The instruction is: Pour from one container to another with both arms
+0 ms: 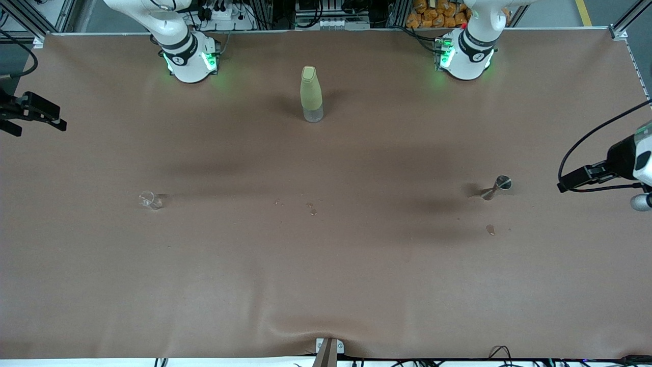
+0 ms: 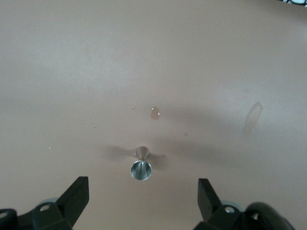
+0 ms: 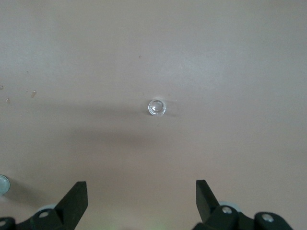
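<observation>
Both jaws wide, holding nothing.

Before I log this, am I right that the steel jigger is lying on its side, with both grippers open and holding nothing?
Not quite: the jigger stands upright, as the left wrist view shows. The left gripper and right gripper are indeed open and holding nothing.

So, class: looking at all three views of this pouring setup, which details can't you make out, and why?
- Jigger: whether it holds liquid; too small in the front view, and only glare shows inside in the left wrist view.
- Small glass: contents unclear; it is transparent and tiny in the front and right wrist views.
- Bottle: fill level unclear behind its frosted wall.
- Right gripper: cut off by the front view's edge.
</observation>
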`<action>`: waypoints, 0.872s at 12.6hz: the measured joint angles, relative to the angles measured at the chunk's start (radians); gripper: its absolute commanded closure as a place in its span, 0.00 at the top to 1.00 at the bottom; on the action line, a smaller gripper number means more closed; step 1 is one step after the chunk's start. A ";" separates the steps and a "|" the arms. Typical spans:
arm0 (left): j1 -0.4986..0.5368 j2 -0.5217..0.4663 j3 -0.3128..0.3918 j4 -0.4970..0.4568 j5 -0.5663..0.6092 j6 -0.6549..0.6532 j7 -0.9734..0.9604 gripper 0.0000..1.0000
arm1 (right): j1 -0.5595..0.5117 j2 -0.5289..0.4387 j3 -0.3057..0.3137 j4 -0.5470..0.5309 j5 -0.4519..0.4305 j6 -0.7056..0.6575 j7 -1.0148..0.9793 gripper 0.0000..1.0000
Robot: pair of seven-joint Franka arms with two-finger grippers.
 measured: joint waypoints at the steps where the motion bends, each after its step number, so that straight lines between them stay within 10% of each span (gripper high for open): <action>1: -0.003 -0.016 0.000 -0.023 -0.001 0.016 0.016 1.00 | 0.003 0.000 0.000 0.005 0.000 -0.002 0.000 1.00; 11: -0.021 -0.102 0.002 -0.014 -0.016 -0.025 0.056 1.00 | 0.009 0.000 -0.004 0.014 -0.001 -0.004 0.000 1.00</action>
